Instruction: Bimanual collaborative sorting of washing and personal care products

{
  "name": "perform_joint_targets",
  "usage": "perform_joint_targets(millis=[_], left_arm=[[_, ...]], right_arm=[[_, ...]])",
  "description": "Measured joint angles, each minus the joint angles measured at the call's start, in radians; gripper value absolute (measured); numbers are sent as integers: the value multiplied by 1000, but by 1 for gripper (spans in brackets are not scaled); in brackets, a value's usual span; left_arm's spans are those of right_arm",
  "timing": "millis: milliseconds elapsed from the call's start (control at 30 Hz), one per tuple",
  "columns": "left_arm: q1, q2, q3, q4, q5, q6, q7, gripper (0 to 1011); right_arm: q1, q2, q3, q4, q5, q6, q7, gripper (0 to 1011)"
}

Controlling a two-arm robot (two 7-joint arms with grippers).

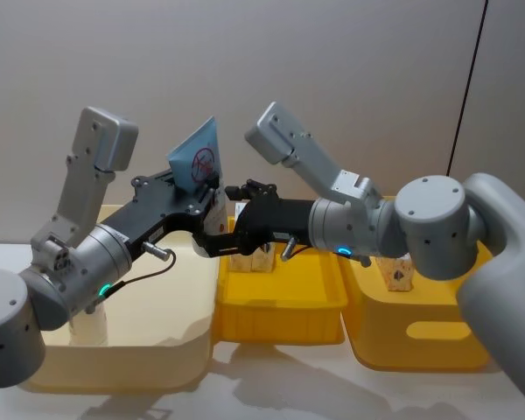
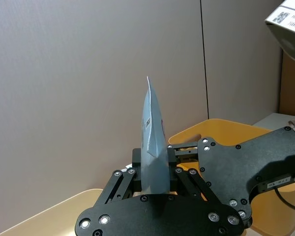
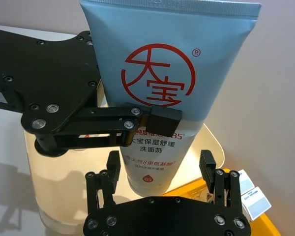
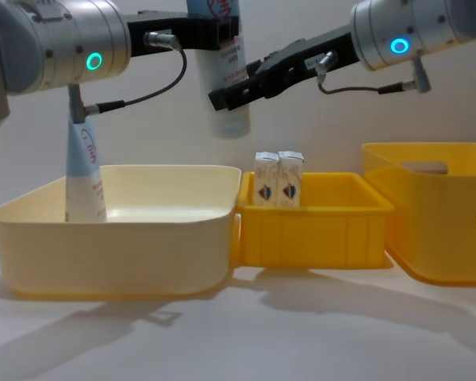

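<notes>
Centre frame: a smooth, satin plastic tube [image 3: 162,64] in the matt black metal left gripper [image 2: 155,162]. Below: glossy moulded plastic bins [image 4: 143,230] and printed card cartons [image 4: 278,178].

Light-blue tube [image 3: 162,83] bears a red ringed mark; cream bin [image 4: 111,246], yellow bins [image 4: 317,234].

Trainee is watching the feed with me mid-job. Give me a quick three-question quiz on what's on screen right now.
1. True or false: the left gripper is shut on the raised tube.
2. Multiple choice: the right gripper is A) clamped on the tube, B) open, with a finger on either side of the tube, C) parked at the robot's side.
3. Fill in: the middle bin, where the two small cartons stand, is ___ in colour.
Key: 1 true; 2 B; 3 yellow.
</notes>
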Motion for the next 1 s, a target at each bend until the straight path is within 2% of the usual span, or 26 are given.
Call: perform_joint_targets(millis=[800, 967, 1000], left_arm=[[-4, -5, 1, 17, 3, -7, 1, 262], [-5, -6, 0, 20, 3, -11, 1, 264], [-5, -6, 0, 20, 3, -11, 1, 262]], right_arm=[[28, -48, -14, 72, 26, 12, -25, 998], [29, -52, -14, 78, 30, 15, -29, 912], [30, -54, -14, 80, 31, 16, -29, 865]])
